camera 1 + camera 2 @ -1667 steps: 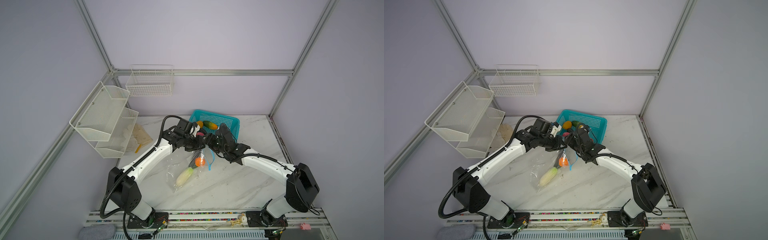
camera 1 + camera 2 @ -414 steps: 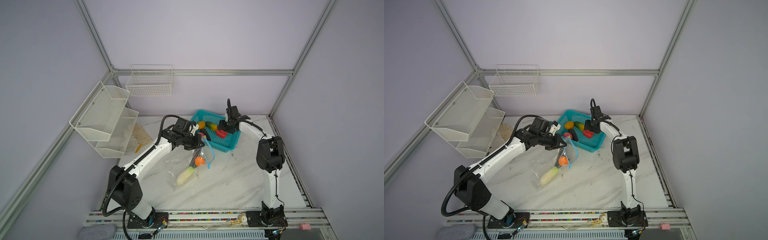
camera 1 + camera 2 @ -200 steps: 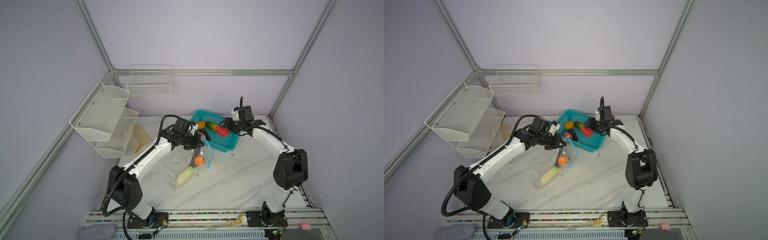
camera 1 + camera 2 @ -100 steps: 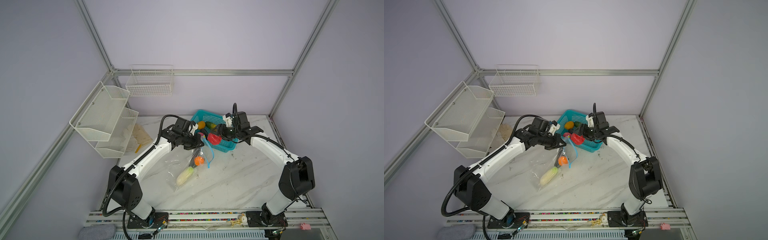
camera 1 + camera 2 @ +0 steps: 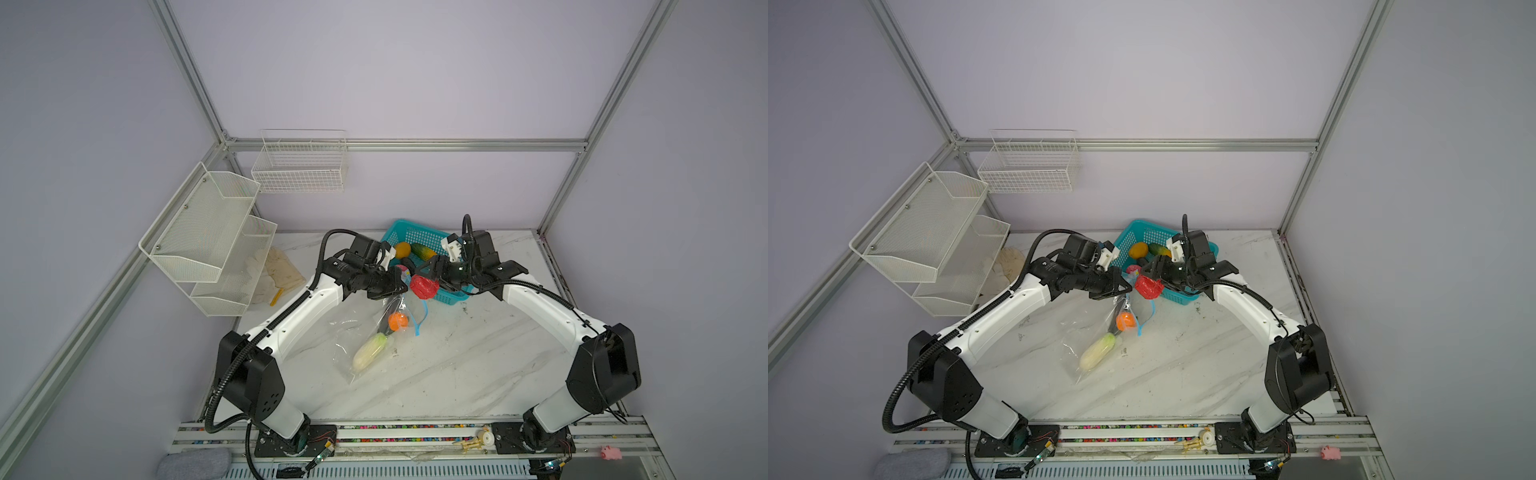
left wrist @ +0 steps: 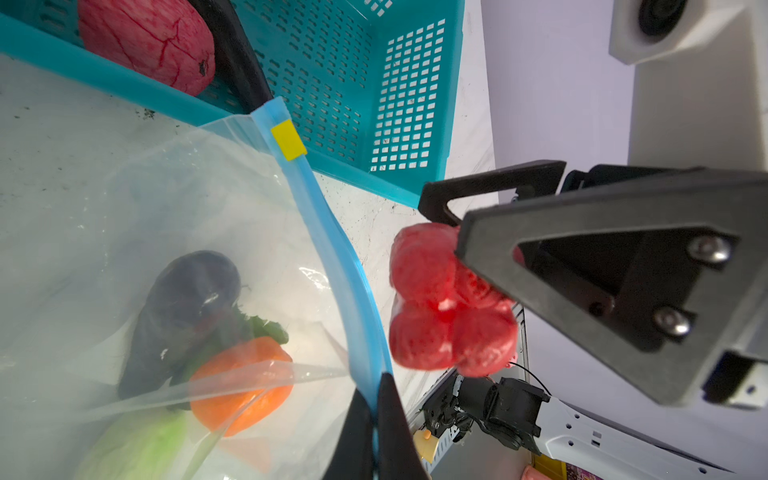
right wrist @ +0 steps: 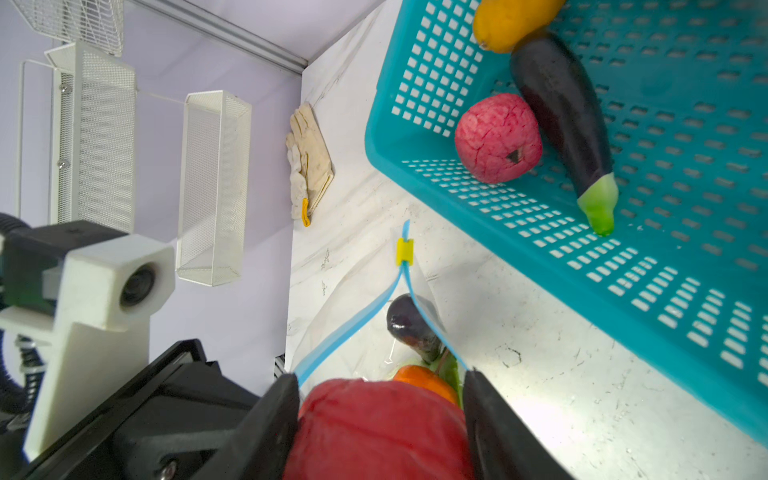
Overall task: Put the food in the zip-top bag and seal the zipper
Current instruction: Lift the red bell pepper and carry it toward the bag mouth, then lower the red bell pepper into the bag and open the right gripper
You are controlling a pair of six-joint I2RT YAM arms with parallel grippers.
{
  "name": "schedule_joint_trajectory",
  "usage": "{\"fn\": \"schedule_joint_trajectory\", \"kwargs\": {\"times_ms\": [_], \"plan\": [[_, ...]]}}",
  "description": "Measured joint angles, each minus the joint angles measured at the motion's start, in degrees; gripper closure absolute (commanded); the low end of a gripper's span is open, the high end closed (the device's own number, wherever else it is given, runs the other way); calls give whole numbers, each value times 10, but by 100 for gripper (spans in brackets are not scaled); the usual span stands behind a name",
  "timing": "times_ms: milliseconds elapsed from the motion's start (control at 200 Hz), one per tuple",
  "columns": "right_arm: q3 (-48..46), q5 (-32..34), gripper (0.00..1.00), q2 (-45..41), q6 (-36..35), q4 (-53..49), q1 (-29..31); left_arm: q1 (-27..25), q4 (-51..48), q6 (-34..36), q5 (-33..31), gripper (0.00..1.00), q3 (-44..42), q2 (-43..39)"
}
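Note:
The zip-top bag lies on the marble with its mouth lifted. My left gripper is shut on the light-blue zipper strip and holds it up. The yellow slider sits at the strip's far end. Inside the bag are a white radish, an orange and a dark eggplant. My right gripper is shut on a red food piece, held just above the bag's mouth, close to the left gripper's fingertips.
The teal basket behind the bag holds a mango, a cucumber, an eggplant and a pink-red round piece. White mesh shelves, a wire basket and gloves are at the left.
My right gripper has carried the red piece from over the basket leftward to the bag's mouth. The left arm and the bag have stayed still.

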Motion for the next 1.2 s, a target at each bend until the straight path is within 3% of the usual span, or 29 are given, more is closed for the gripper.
{"fn": "schedule_joint_trajectory", "kwargs": {"times_ms": [385,1200], "plan": [[-50,-11,39,-10,37,37,17,3,-6,0,-6,100,0,-3],[-7,-26,38,59,47,48,33,2,-4,-2,-4,100,0,-18]]}}
